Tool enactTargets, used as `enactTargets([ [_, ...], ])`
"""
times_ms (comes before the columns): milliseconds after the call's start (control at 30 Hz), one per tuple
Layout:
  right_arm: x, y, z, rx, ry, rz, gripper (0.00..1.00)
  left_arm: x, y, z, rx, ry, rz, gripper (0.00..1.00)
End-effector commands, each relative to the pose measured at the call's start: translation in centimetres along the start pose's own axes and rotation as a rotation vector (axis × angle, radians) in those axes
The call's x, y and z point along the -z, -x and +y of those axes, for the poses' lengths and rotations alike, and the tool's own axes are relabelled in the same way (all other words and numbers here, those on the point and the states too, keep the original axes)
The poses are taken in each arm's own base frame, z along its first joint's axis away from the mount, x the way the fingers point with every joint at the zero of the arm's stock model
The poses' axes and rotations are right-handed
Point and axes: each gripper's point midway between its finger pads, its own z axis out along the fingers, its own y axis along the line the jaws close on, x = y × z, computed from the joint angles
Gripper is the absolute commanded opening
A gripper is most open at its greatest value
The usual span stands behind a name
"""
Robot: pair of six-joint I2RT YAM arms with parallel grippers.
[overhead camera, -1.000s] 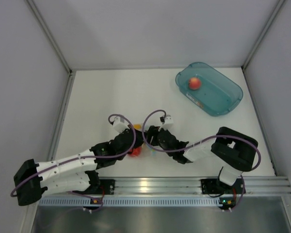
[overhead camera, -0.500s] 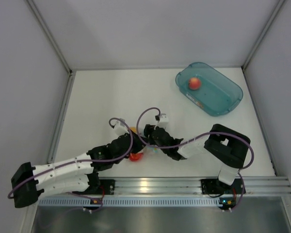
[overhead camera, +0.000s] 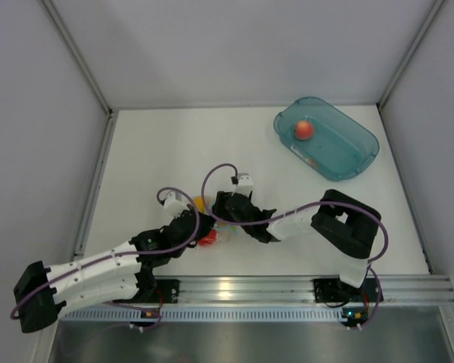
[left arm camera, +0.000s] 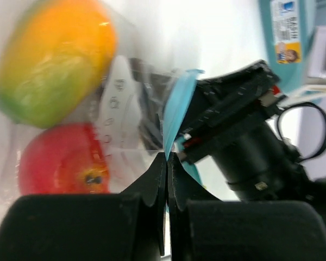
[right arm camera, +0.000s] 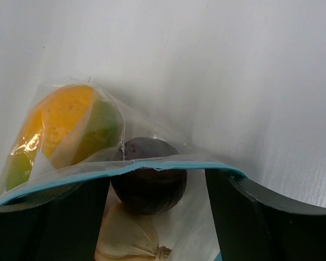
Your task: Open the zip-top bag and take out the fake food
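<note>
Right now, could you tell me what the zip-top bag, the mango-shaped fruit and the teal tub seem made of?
Zip-top bag: thin clear plastic film, glossy; it creases and glints. Mango-shaped fruit: probably moulded plastic, smooth with a highlight. Teal tub: translucent rigid-looking plastic; its floor shows pale through.

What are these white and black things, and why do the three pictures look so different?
They are two robot arms bolted to a white table. One picture looks down from above. The other two come from little cameras on the arms' wrists, so everything looks huge. The arms meet at a clear bag with a blue zip strip. Inside are a toy mango, a red toy tomato and a dark round piece. The left gripper is pinched shut on the blue strip. The right gripper is open, its fingers spread wide at the bag's edge. Far off sits a teal tub with one reddish ball inside.
</note>
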Motion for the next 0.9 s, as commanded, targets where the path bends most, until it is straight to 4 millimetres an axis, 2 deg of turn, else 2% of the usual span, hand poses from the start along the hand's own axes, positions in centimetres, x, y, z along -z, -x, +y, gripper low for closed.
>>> enactTargets([
  [0, -0.3, -0.9, -0.8, 0.077, -0.044, 0.028, 0.71, -0.6, 0.3, 3.6, -0.062, 0.109, -0.037, 0.00],
  [100, -0.7, -2.0, -0.8, 0.095, -0.037, 0.059, 0.69, -0.7, 0.4, 4.4, -0.059, 0.125, -0.051, 0.00],
  [200, -1.1, -2.3, -0.9, 0.104, -0.049, 0.064, 0.63, -0.8, 0.5, 4.5, -0.064, 0.129, -0.054, 0.00],
  [233, -1.1, -2.1, -1.0, 0.105, -0.055, 0.057, 0.56, -0.8, 0.6, 4.5, -0.067, 0.130, -0.054, 0.00],
  [333, -0.8, -1.3, -0.9, 0.105, -0.052, 0.038, 0.50, -0.8, 0.8, 4.3, -0.075, 0.129, -0.057, 0.00],
  [467, 0.6, 0.1, -0.1, 0.108, -0.019, 0.009, 0.49, -1.0, 1.0, 4.1, -0.097, 0.138, -0.065, 0.00],
  [533, 1.8, 0.9, 0.7, 0.114, 0.011, -0.001, 0.49, -1.3, 1.0, 4.0, -0.106, 0.148, -0.064, 0.00],
  [567, 2.7, 1.9, 1.5, 0.108, 0.038, -0.021, 0.49, -1.3, 1.0, 4.0, -0.108, 0.152, -0.063, 0.00],
  [767, 5.8, 2.8, 3.0, 0.137, 0.140, 0.001, 0.48, -1.6, 1.5, 3.4, -0.114, 0.156, -0.079, 0.00],
  [833, 6.6, 2.3, 3.0, 0.155, 0.167, 0.030, 0.48, -1.6, 1.8, 3.3, -0.119, 0.158, -0.086, 0.00],
  [867, 7.3, 2.9, 3.3, 0.150, 0.184, 0.022, 0.47, -1.6, 1.9, 3.1, -0.121, 0.154, -0.090, 0.00],
])
